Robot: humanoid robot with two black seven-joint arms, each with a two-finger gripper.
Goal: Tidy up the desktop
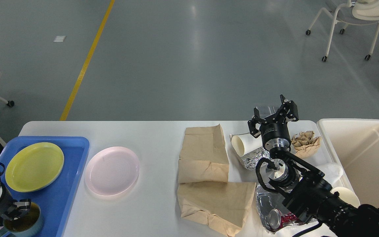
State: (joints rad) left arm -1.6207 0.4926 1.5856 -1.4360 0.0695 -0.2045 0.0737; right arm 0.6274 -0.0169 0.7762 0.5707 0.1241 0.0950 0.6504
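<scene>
While the left gripper [20, 208] sits at the rim of a teal mug [23, 223] on the blue tray [74, 171] at eight o'clock, its fingers look closed on that rim, though the lower frame edge cuts them off and I would not swear to it; the right gripper [272, 116] hangs at three o'clock with its fingers spread apart and nothing between them. Beneath everything, the desktop [153, 138] fills the lower half of the view; a yellow plate [34, 166] rests in the tray and a pink plate [112, 170] lies on the bare surface just beside it.

Risks, as I judge them: if the mug is released while tilted or near the tray's edge, it could tip or spill whatever dark content shows inside; the right arm hovers over a paper cup [243, 144], crumpled foil [255, 158] and a wad of brown paper [306, 142], so a careless descent could push them off the far edge; the two brown paper bags [206, 171] are limp and may slide rather than lift.

Hidden or unclear: the mug's handle and base are cropped; a can [274, 218] lies partly behind the right arm; the inside of the cream bin [350, 125] at four o'clock is only partly visible.
</scene>
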